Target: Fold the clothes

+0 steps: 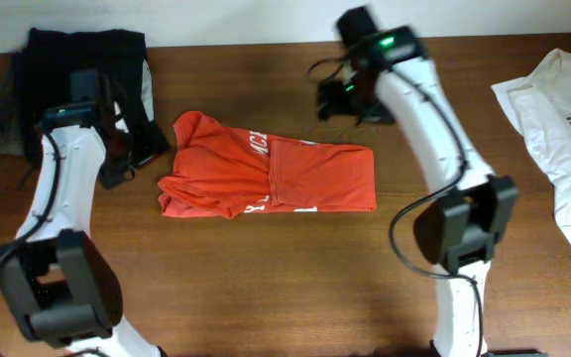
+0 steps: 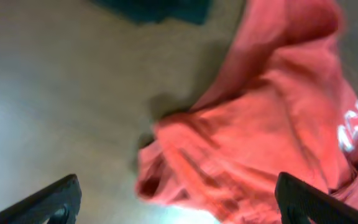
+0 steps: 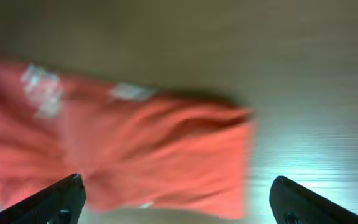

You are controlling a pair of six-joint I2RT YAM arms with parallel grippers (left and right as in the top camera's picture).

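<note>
The red-orange T-shirt (image 1: 266, 177) with white lettering lies partly folded and rumpled in the middle of the table. It fills the right of the left wrist view (image 2: 260, 137) and the left of the right wrist view (image 3: 135, 149). My left gripper (image 1: 127, 149) is open and empty, above the table just left of the shirt. My right gripper (image 1: 350, 99) is open and empty, above the table behind the shirt's right end. A white T-shirt with a small green emblem (image 1: 563, 129) lies at the right edge.
A dark garment (image 1: 77, 69) lies in a heap at the back left corner, and its edge shows at the top of the left wrist view (image 2: 154, 9). The wooden table (image 1: 266, 278) shows bare in front of the shirt.
</note>
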